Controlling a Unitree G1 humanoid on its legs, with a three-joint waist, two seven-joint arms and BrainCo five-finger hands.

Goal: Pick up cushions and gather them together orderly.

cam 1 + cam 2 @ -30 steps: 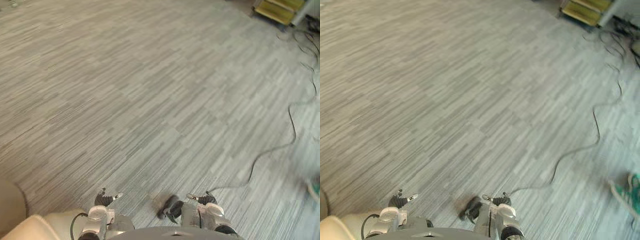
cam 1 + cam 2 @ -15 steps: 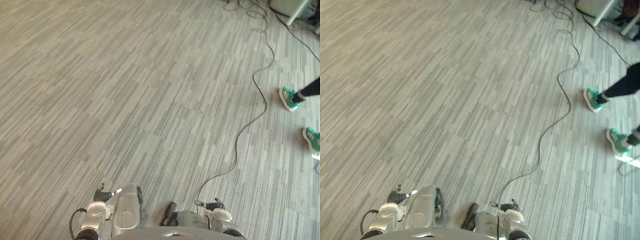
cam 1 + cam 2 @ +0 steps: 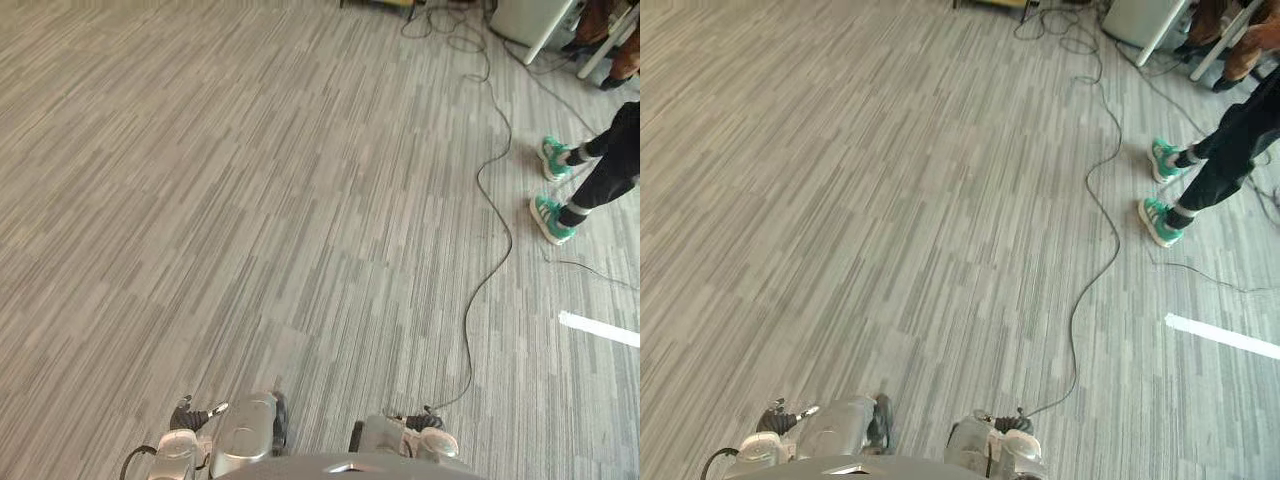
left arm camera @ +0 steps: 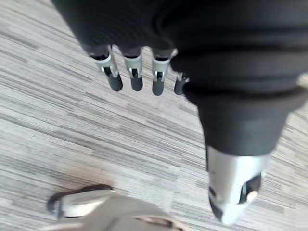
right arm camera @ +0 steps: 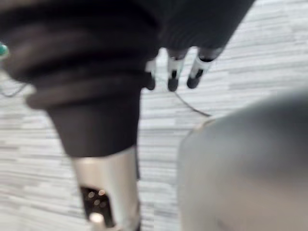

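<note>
My left hand (image 4: pixel 135 73) hangs over the grey striped carpet (image 4: pixel 96 130) with its fingers straight and spread, its thumb (image 4: pixel 234 192) apart from them, and nothing in it. My right hand (image 5: pixel 174 72) hangs the same way, fingers straight, thumb (image 5: pixel 107 192) to one side, holding nothing. Bare carpet (image 3: pixel 250 200) stretches ahead of me in the left eye view.
A person in dark trousers and teal shoes (image 3: pixel 551 217) stands at the right, close to my path. A white tape strip (image 3: pixel 600 329) lies on the carpet near them. A pale seat (image 3: pixel 527 15) and another person's legs (image 3: pixel 603 18) are at the far right.
The camera has swung round: the cream cushion at the lower left a second ago has left the picture, and the person's legs have come in at the right and stepped closer together.
</note>
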